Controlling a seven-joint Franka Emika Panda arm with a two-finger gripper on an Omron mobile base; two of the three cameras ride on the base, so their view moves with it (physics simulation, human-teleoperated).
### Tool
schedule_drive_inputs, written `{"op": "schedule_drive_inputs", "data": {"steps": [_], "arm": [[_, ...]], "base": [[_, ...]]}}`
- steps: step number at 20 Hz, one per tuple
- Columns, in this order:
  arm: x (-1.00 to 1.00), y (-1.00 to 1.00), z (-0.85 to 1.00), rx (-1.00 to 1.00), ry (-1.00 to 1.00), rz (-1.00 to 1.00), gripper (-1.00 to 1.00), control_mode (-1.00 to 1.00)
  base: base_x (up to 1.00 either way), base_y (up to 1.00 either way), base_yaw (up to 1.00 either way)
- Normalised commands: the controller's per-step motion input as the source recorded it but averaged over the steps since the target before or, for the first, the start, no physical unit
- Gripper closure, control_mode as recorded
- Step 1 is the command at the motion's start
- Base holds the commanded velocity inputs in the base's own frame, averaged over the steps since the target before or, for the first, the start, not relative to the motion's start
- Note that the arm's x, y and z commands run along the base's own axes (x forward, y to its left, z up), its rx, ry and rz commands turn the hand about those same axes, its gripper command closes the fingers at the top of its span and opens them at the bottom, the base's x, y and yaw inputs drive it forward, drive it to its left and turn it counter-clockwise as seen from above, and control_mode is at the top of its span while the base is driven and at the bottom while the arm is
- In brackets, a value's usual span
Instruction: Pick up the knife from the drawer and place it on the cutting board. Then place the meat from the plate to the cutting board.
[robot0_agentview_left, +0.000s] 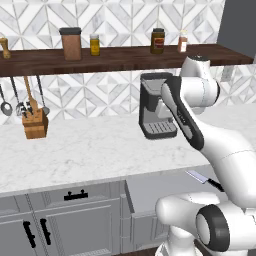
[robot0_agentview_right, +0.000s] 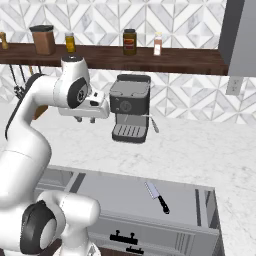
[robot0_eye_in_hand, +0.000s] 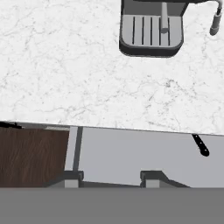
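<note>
The drawer (robot0_agentview_left: 155, 192) (robot0_agentview_right: 115, 190) (robot0_eye_in_hand: 131, 153) stands pulled out below the marble counter. The knife (robot0_agentview_left: 202, 179) (robot0_agentview_right: 157, 196) lies flat on the drawer's grey floor towards its right side, silver blade pointing to the counter. In the hand view just its black handle (robot0_eye_in_hand: 201, 145) shows, with the blade tucked under the counter edge. My gripper (robot0_agentview_right: 85, 120) (robot0_eye_in_hand: 108, 179) hangs high above the counter and the drawer's left part, pointing down, open, nothing between its fingers. The cutting board, the meat and the plate are out of view.
A grey coffee machine (robot0_agentview_left: 157, 112) (robot0_agentview_right: 130, 112) (robot0_eye_in_hand: 151, 30) stands on the counter just behind the gripper. A wooden knife block (robot0_agentview_left: 35, 124) sits far left under hanging utensils. The dark wall shelf (robot0_agentview_left: 125, 57) carries jars. Brown floor (robot0_eye_in_hand: 30, 157) shows left of the drawer.
</note>
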Motion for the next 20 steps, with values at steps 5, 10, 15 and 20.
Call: {"op": "schedule_drive_inputs", "data": {"steps": [5,10,15,20], "arm": [[-0.33,0.00,0.00,0.00,0.00,0.00,-1.00,-1.00],[-0.77,0.00,-0.02,0.00,0.00,0.00,-1.00,-1.00],[-0.70,0.00,-0.01,0.00,0.00,0.00,-1.00,-1.00],[-0.46,0.00,-0.09,0.00,0.00,0.00,-1.00,-1.00]], "base": [[0.00,0.00,0.00],[0.00,0.00,0.00],[0.00,0.00,0.00],[0.00,0.00,0.00]]}}
